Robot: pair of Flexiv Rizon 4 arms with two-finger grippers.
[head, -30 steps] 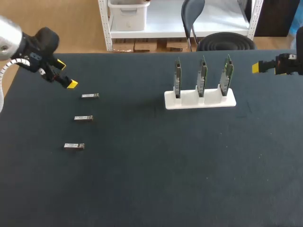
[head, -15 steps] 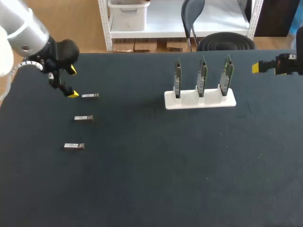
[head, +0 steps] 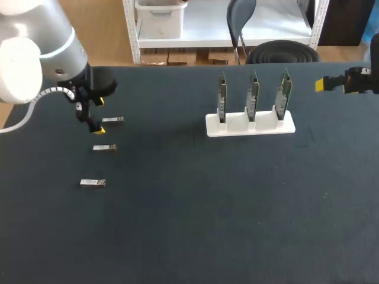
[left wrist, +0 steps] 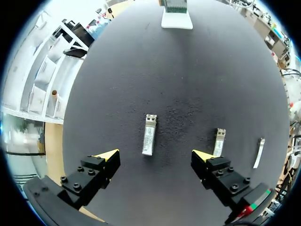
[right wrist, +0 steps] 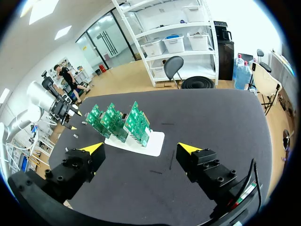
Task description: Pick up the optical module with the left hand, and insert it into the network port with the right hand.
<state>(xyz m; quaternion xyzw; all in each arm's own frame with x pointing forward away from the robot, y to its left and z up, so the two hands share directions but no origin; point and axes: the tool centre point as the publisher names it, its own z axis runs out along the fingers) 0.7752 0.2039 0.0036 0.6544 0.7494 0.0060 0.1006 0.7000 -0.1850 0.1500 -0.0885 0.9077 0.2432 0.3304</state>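
Three small silver optical modules lie in a row at the table's left: the far one [head: 112, 119], the middle one [head: 104, 148] and the near one [head: 92, 183]. My left gripper [head: 98, 116] hangs open just above and beside the far module. In the left wrist view that module [left wrist: 149, 134] lies just ahead of the gap of the open left gripper [left wrist: 155, 155], touched by neither finger, with the other two [left wrist: 218, 142] [left wrist: 258, 153] off to one side. My right gripper [head: 325, 84] stands open and empty at the far right edge, apart from the port boards [head: 253, 94].
A white stand [head: 250, 125] holds three upright green circuit boards right of the middle; in the right wrist view the boards [right wrist: 117, 120] and the stand's base [right wrist: 153, 141] lie ahead of the right gripper [right wrist: 141, 148]. Dark tabletop [head: 195, 207] spreads between the modules and the stand.
My left arm has swung right and down from the table's left corner until its gripper hangs at the far module. The right arm and the modules have stayed put.
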